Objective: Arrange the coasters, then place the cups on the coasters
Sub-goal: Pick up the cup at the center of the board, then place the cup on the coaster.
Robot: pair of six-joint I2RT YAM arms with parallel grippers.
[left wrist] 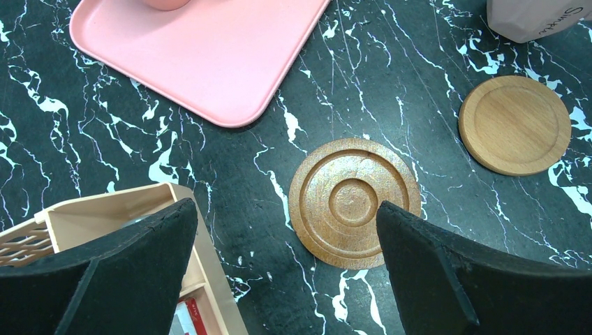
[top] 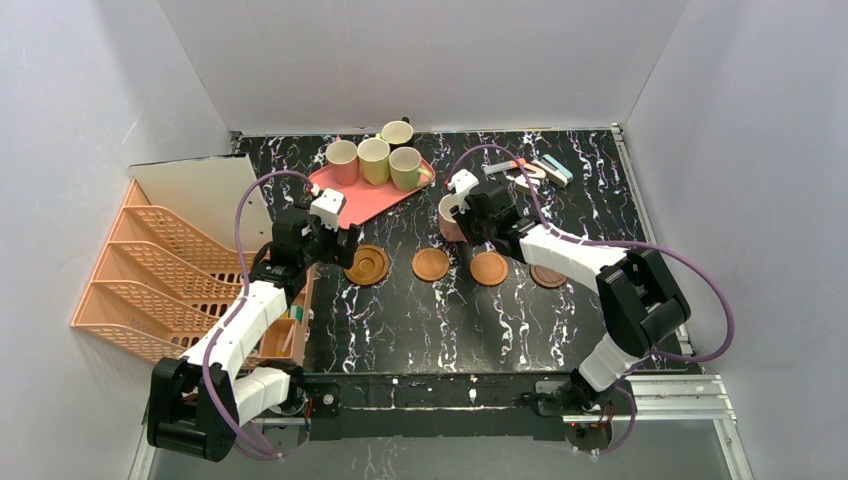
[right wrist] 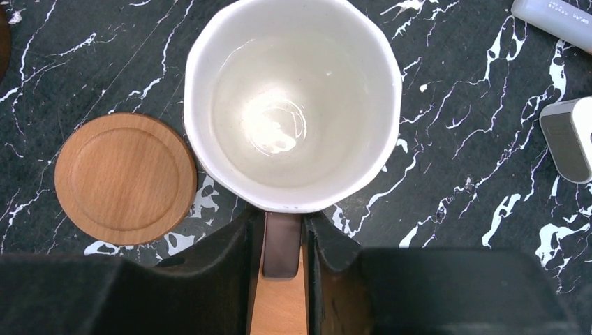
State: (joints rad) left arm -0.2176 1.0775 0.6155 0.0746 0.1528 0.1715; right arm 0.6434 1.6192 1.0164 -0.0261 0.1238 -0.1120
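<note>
We are holding our left arm stretched from its base toward one o'clock in the top view, with the wrist tipped downward. We are holding the left gripper wide open, its two black fingers well apart and gripping nothing. We are holding our right arm bent, elbow out at three o'clock and forearm pointing toward ten o'clock. We are pinching the right gripper on the handle of the cup.

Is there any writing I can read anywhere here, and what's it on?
Pale pink cup: dark lettering on its side, cut off by the frame edge and blurred, unreadable.
Grey item: a line of tiny print, too small to read.
No other text shows.
</note>
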